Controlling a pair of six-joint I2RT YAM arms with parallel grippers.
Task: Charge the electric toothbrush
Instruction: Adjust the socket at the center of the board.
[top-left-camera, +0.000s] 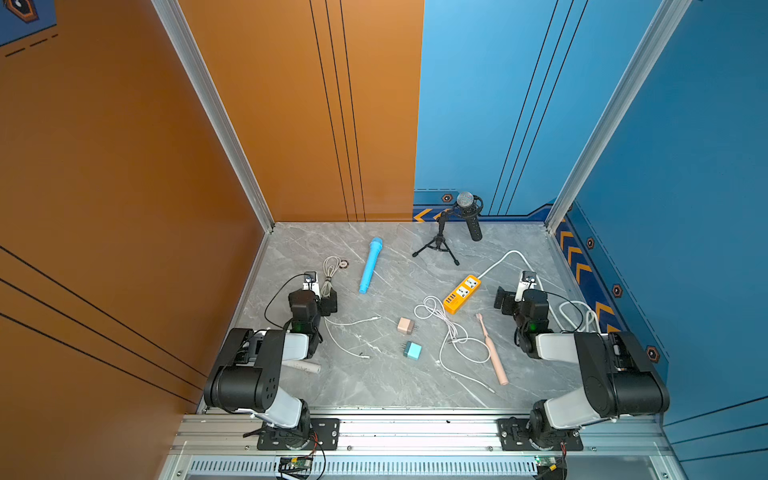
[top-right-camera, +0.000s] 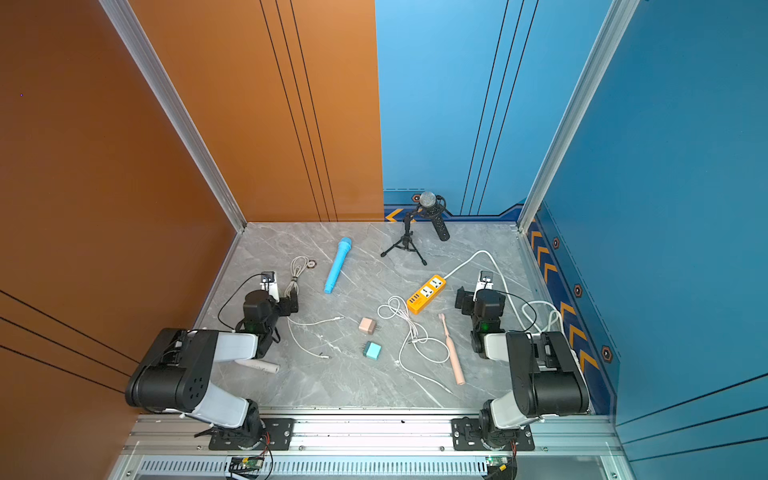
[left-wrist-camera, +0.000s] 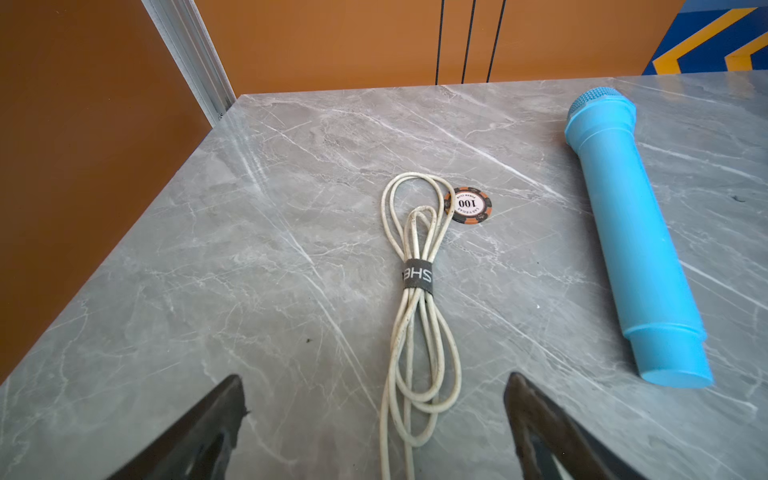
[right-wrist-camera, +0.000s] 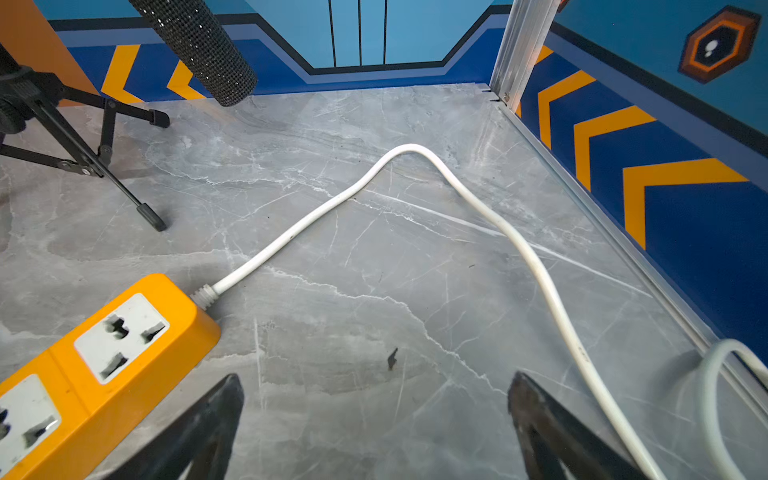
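Observation:
The pink electric toothbrush lies flat on the marble table, right of centre, beside a loose white charging cable. The orange power strip lies just beyond it. A pink plug adapter and a teal one sit mid-table. My left gripper is open over a bundled beige cable, holding nothing. My right gripper is open above bare table, right of the strip's far end, also with nothing in it.
A blue microphone and a poker chip lie far left. A black microphone on a tripod stands at the back. The beige cable's loose ends and a white tube lie near the left arm. The strip's thick cord loops right.

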